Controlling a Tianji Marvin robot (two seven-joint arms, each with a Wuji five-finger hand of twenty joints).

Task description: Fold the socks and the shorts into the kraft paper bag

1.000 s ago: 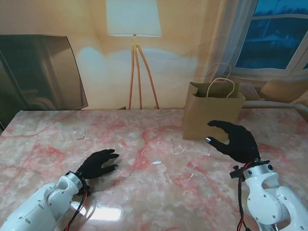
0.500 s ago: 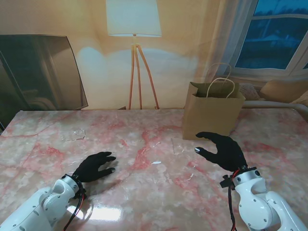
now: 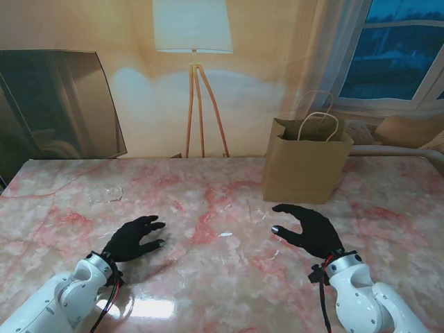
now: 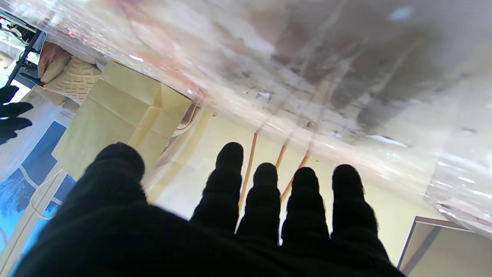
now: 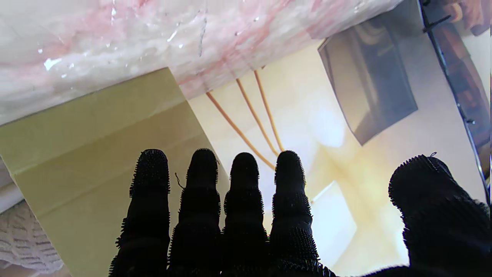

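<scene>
Marble table (image 3: 208, 277) is bare across the middle and left; far edge runs along the wall, left edge cut by the frame, so wide free room between and ahead of both hands. Bag (image 3: 305, 166) stands upright at the far right of the table, mouth open, 2 handles up, close to the far edge. Right hand (image 3: 309, 229) sits nearer to me than the bag and directly in front of its front face, near but not touching, fingers spread and a bit curled, holding nothing. Right wrist view: 4 fingers (image 5: 242, 200) straight, thumb apart, bag (image 5: 96, 154) wall just ahead of them. Left hand (image 3: 135, 238) is low over the table on the left, well apart from the bag, fingers splayed, empty. Left wrist view: fingers (image 4: 265, 200) apart, bag (image 4: 123, 111) off to the side and far. Socks and shorts not visible in any view. Lamp (image 3: 194, 83) and dark panel (image 3: 55, 104) stand behind the table.
</scene>
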